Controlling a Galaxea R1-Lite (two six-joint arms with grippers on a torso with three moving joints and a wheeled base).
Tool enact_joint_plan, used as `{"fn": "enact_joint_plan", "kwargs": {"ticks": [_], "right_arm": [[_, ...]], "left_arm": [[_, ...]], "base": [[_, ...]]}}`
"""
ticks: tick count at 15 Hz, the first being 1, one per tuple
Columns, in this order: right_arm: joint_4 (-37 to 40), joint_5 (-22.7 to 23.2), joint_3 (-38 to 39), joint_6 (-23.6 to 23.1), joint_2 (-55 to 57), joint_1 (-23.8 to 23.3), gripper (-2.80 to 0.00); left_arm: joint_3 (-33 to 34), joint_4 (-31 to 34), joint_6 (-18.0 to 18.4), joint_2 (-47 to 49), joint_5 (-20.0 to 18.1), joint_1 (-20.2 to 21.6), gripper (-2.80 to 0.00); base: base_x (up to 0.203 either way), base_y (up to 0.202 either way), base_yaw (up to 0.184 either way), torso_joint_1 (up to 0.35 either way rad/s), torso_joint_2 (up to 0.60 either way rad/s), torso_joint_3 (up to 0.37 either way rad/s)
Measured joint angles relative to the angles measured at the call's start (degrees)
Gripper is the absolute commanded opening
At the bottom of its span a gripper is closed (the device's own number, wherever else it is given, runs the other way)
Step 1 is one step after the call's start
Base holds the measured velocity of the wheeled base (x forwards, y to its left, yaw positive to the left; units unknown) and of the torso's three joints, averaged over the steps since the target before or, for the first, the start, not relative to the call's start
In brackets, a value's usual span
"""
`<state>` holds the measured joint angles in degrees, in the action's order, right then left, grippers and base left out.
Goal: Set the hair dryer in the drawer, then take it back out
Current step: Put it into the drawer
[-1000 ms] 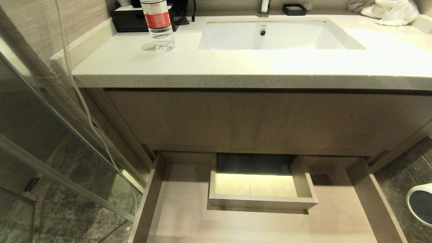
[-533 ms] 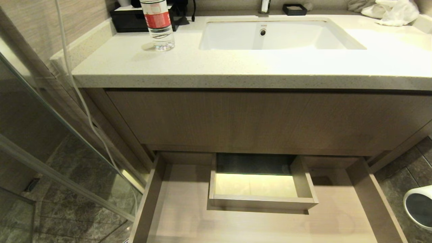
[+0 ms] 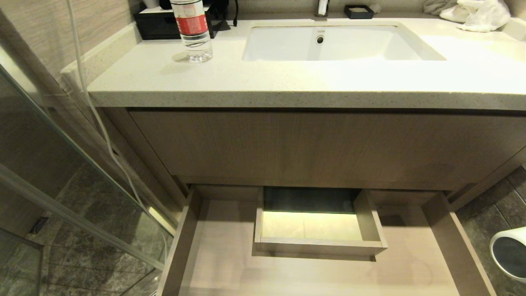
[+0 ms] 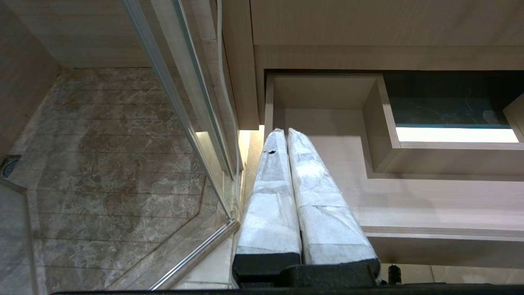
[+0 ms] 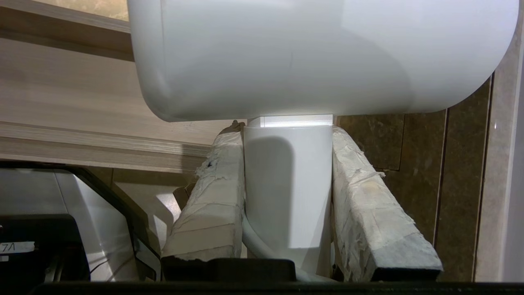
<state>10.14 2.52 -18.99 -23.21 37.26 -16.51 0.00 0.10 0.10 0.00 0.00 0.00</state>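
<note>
Hair dryer (image 3: 509,253) cut off at frame edge

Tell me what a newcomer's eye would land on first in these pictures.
First, the white hair dryer, its handle clamped between the right gripper's taped jaws, off to the right of the open drawer. That wood-grain drawer juts out below the counter, with nothing loose in it, a lit boxed cutout in its middle. The left gripper hangs shut above the drawer's left end.

From my right wrist camera I can read one marking: a small white paper label (image 5: 16,247) on a black box-shaped object beside me, handwritten, seemingly "7A". The clear plastic water bottle's red label (image 3: 192,19) is unreadable.
</note>
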Motion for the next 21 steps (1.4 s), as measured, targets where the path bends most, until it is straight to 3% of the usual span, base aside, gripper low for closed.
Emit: {"fn": "enact_joint_plan", "kwargs": {"ticks": [9, 17, 21], "right_arm": [[0.0, 0.0, 0.0, 0.0, 0.1, 0.0, -2.8], [0.0, 0.0, 0.5, -0.2, 0.2, 0.0, -2.8], [-0.1, 0.1, 0.5, -0.2, 0.2, 0.0, -2.8]], "left_arm": [[0.0, 0.0, 0.0, 0.0, 0.0, 0.0, -2.8], [0.0, 0.0, 0.0, 0.0, 0.0, 0.0, -2.8], [0.0, 0.0, 0.0, 0.0, 0.0, 0.0, -2.8]], "base": [[0.0, 0.0, 0.0, 0.0, 0.0, 0.0], [0.0, 0.0, 0.0, -0.112, 0.39, 0.27], [0.0, 0.0, 0.0, -0.024, 0.09, 0.073]]}}
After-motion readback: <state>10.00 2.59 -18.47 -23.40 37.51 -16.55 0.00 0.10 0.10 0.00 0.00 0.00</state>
